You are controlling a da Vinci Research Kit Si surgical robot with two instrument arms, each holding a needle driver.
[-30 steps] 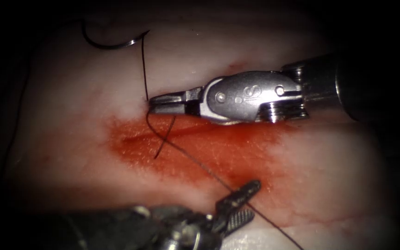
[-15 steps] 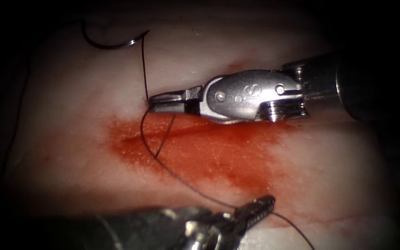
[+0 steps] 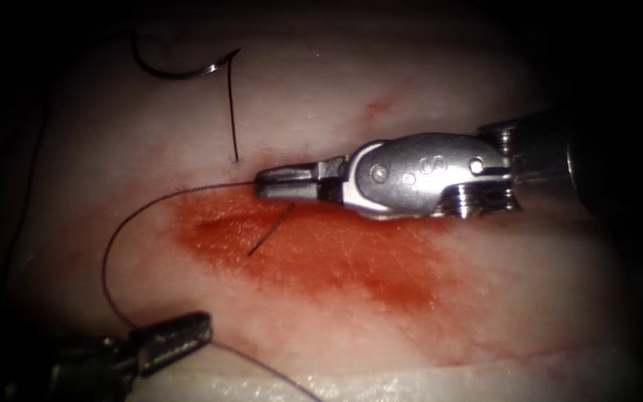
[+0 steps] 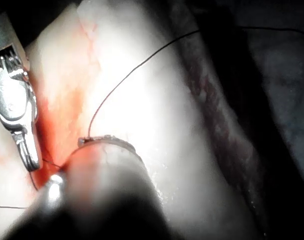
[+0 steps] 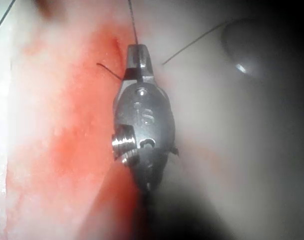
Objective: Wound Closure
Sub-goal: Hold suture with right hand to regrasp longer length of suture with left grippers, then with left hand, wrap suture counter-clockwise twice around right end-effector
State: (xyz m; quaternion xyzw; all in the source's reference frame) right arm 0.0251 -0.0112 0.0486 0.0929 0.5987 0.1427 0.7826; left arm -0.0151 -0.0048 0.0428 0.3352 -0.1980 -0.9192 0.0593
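The curved needle (image 3: 176, 73) lies free on the tissue (image 3: 351, 97) at the far upper left, held by neither tool and not in the tissue. Thread runs from it down to a point just left of the right tool's tip. My right tool (image 3: 262, 182) (image 5: 137, 50) lies across the red-stained cut (image 3: 232, 223), jaws shut on the thread at its tip. From there the thread (image 3: 113, 238) (image 4: 122, 80) sweeps left in a wide arc to my left tool (image 3: 199, 326), which is shut on it at the lower left. A short thread tail (image 3: 266, 237) lies on the cut.
Red fluid (image 3: 351, 260) stains the tissue around and to the right of the cut. The thread trails on past the left tool toward the tissue's pale front edge (image 3: 411, 380). The right tool's body (image 4: 14, 105) lies beside the stained area.
The left tool has swung from the lower right to the lower left with the thread, which now bows in an arc. The right tool has shifted slightly right and down.
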